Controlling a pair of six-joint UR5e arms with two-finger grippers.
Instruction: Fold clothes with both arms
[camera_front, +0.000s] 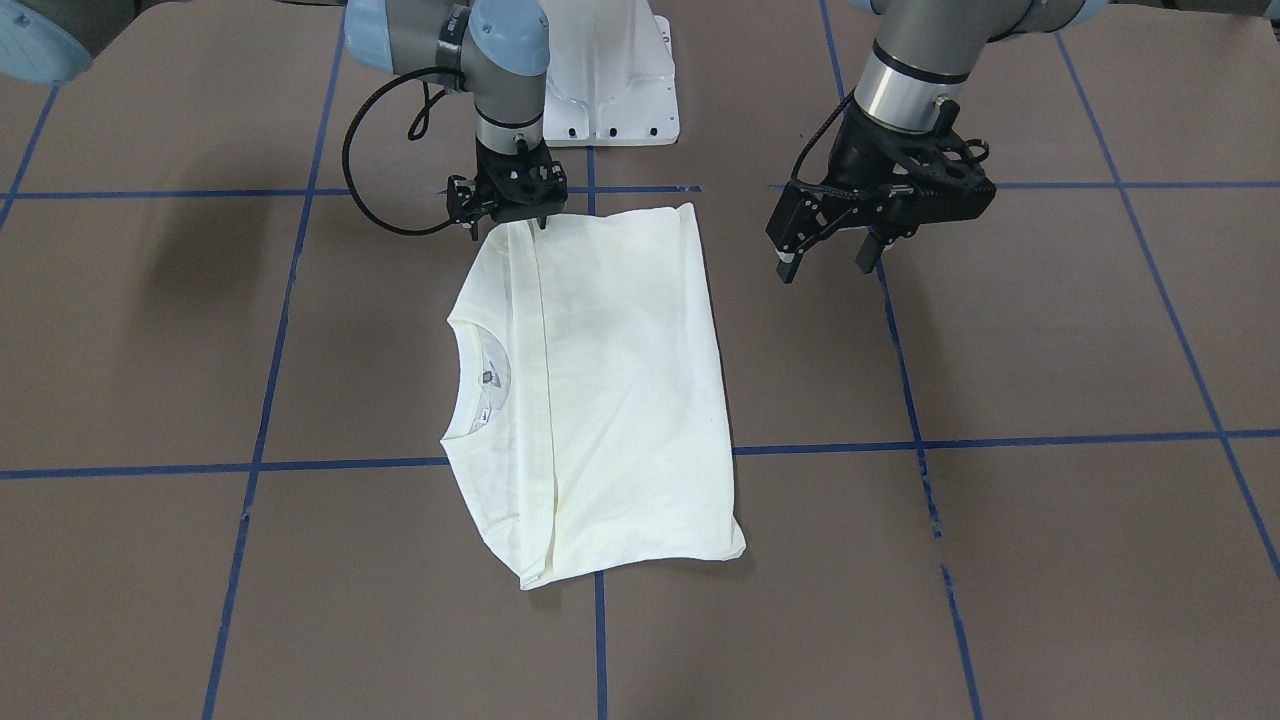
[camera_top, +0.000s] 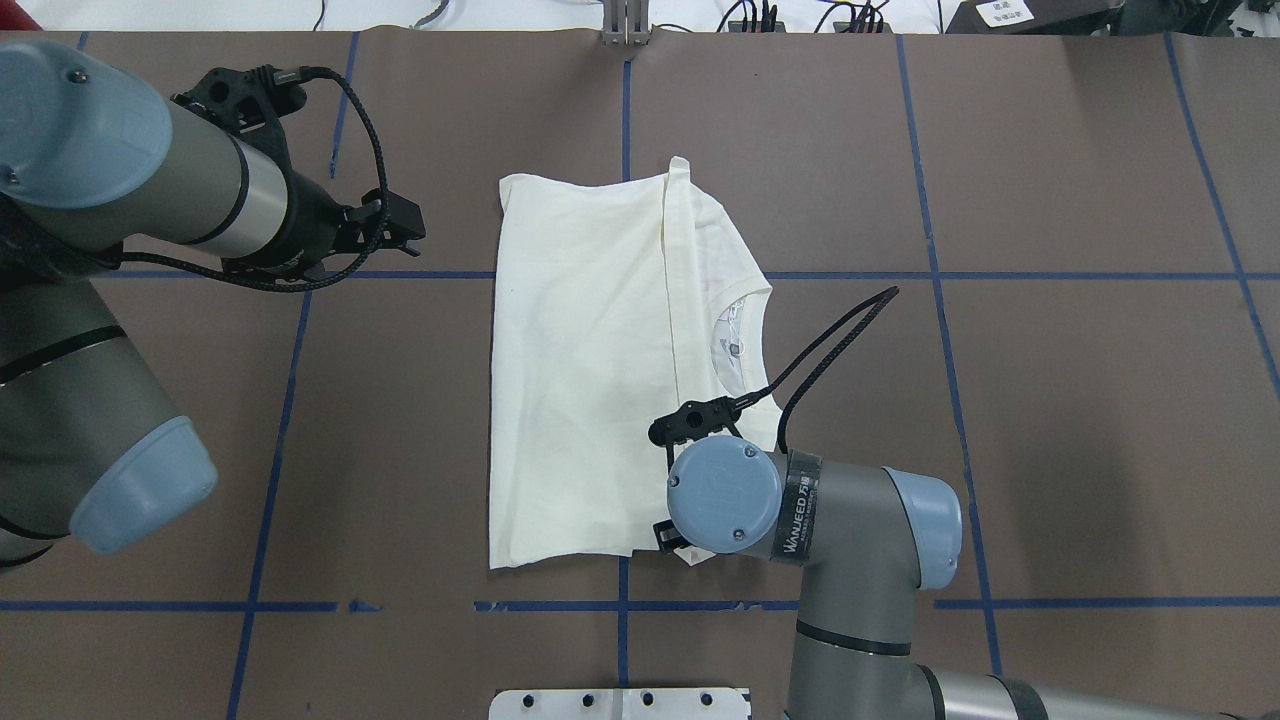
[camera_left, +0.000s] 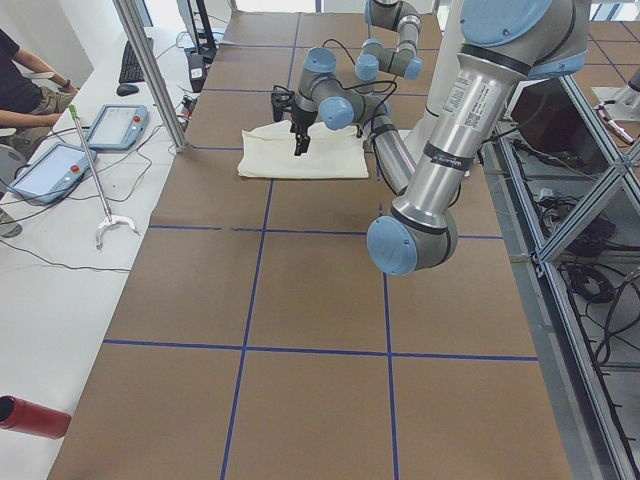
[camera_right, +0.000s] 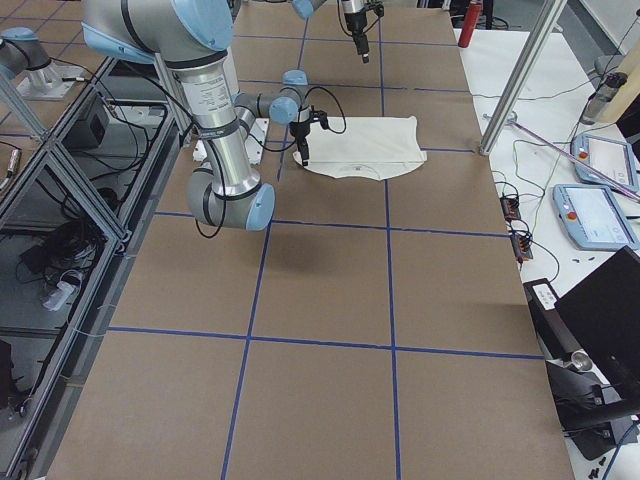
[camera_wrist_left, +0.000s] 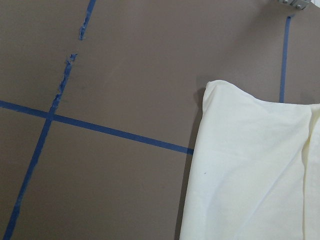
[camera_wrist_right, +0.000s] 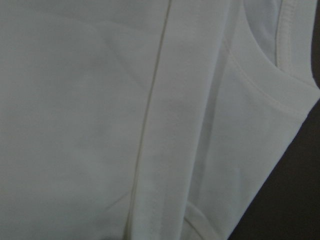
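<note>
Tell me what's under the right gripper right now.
The folded cream T-shirt: the right gripper is over its neckline-side corner nearest the robot's base, by a long crease. The shirt's lower layers and the table beneath that spot are covered, so unseen.

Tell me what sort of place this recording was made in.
Most likely a robotics lab: a table gridded with blue tape, teach pendants on the side bench, and aluminium framing.

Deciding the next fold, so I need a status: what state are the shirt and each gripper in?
T-shirt, folded into a flat rectangle, plain side up, neckline showing.
left gripper, jaws open, empty, above the table beside the shirt.
right gripper, jaws open, tips down at the shirt's robot-side corner.
</note>
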